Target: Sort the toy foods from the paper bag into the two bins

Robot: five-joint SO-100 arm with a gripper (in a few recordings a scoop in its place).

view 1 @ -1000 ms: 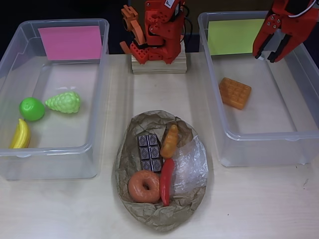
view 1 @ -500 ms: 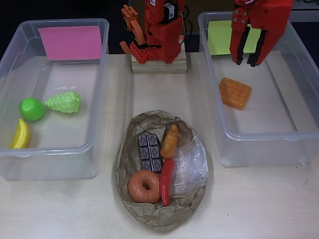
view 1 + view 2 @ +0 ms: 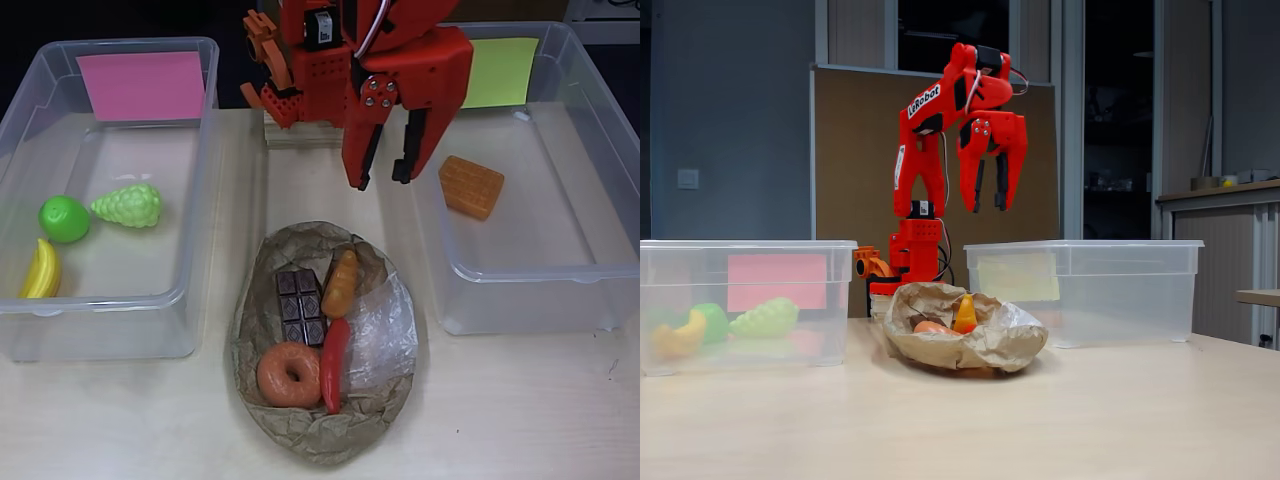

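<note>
My red gripper (image 3: pixel 383 182) (image 3: pixel 989 208) hangs open and empty, high above the table between the paper bag (image 3: pixel 390 395) (image 3: pixel 985 345) and the right bin (image 3: pixel 520 270) (image 3: pixel 1110 290). The crumpled bag holds a chocolate bar (image 3: pixel 299 306), croissant (image 3: pixel 341 283) (image 3: pixel 965 315), donut (image 3: pixel 289 374) (image 3: pixel 930 327) and red chili (image 3: pixel 334 365). An orange waffle (image 3: pixel 471 186) lies in the yellow-green-labelled right bin. The pink-labelled left bin (image 3: pixel 110 330) (image 3: pixel 740 300) holds a green apple (image 3: pixel 64 218), grapes (image 3: pixel 129 205) (image 3: pixel 765 320) and a banana (image 3: pixel 42 270) (image 3: pixel 678 338).
The arm's base (image 3: pixel 300 95) (image 3: pixel 908 262) stands on a wooden block at the back, between the two bins. Bare light wooden tabletop (image 3: pixel 520 410) (image 3: pixel 1090 420) stretches in front of the bins and around the bag.
The open gripper has swung left from over the right bin's back end, crossing its left wall to hang above the table behind the bag. The toys have not moved.
</note>
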